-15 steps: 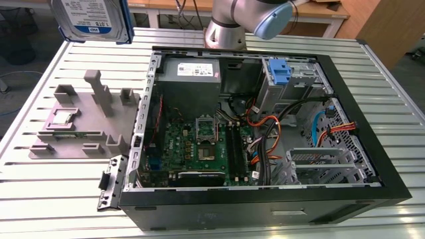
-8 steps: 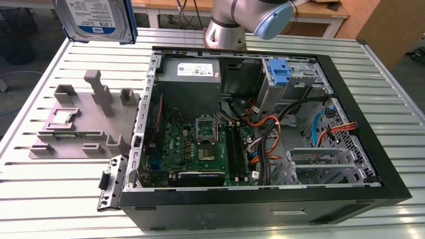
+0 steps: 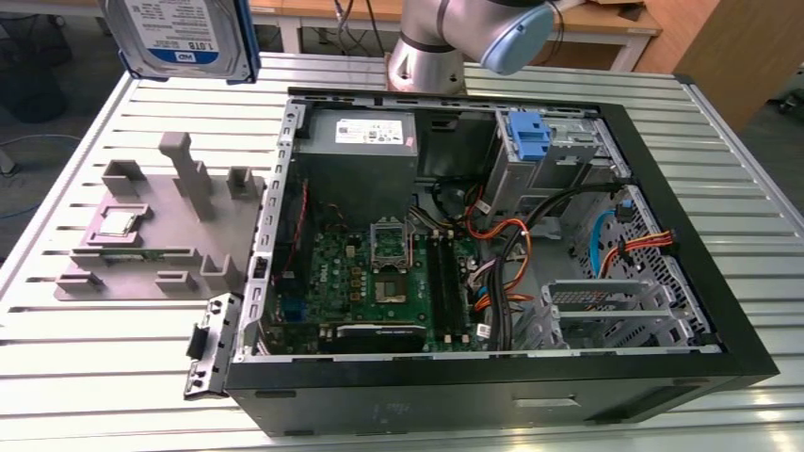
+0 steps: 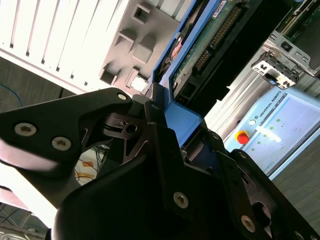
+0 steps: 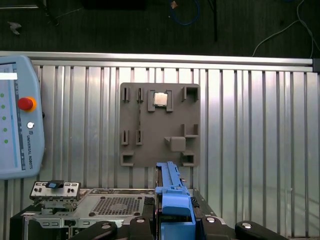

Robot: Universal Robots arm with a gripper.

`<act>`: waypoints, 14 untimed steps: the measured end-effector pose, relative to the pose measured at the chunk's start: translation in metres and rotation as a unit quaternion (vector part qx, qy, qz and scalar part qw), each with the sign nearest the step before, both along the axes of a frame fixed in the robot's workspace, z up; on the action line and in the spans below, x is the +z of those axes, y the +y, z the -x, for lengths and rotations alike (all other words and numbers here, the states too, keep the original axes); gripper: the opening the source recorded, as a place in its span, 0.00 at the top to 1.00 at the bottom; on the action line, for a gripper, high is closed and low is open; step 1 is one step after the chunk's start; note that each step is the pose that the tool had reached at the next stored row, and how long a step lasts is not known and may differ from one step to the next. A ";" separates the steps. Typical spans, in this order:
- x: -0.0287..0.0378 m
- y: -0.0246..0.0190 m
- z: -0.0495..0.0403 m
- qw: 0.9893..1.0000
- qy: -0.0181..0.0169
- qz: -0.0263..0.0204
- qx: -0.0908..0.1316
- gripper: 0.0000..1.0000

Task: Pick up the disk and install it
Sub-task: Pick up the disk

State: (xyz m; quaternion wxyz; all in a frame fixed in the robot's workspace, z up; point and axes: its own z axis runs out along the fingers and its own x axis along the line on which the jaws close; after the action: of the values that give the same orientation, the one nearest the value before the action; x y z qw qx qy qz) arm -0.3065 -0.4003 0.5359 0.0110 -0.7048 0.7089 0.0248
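One disk (image 3: pixel 176 36) — clamped in the hand (image 5: pixel 174 224).

Robotics lab or workshop. Evidence: slatted metal counter (image 3: pixel 88 377) carrying an opened computer case (image 3: pixel 415 405) and grey parts fixture (image 3: pixel 151 254); robot arm base (image 3: pixel 425 61) at counter edge; teach pendant (image 5: pixel 17 125); loose cables (image 5: pixel 186 17) on floor.

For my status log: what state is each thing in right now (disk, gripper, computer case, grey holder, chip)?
Disk: raised above the table, clamped by its blue rail.
Gripper: shut on the disk.
Computer case: lying on its side, open, with the inside exposed.
Grey holder: flat on the table beside the case.
Chip: seated in the grey holder.
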 end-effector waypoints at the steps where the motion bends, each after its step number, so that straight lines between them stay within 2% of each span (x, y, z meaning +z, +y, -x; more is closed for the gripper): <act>1: 0.0001 0.0000 -0.0007 1.000 0.000 0.000 0.000 0.63; 9: 0.0000 0.0000 -0.0103 1.000 0.000 0.000 0.000 0.63; 14: 0.0000 0.0000 -0.0110 1.000 0.000 0.000 0.000 0.63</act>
State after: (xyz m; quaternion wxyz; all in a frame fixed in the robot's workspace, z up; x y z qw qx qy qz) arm -0.2955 -0.4003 0.5359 0.0110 -0.7048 0.7089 0.0248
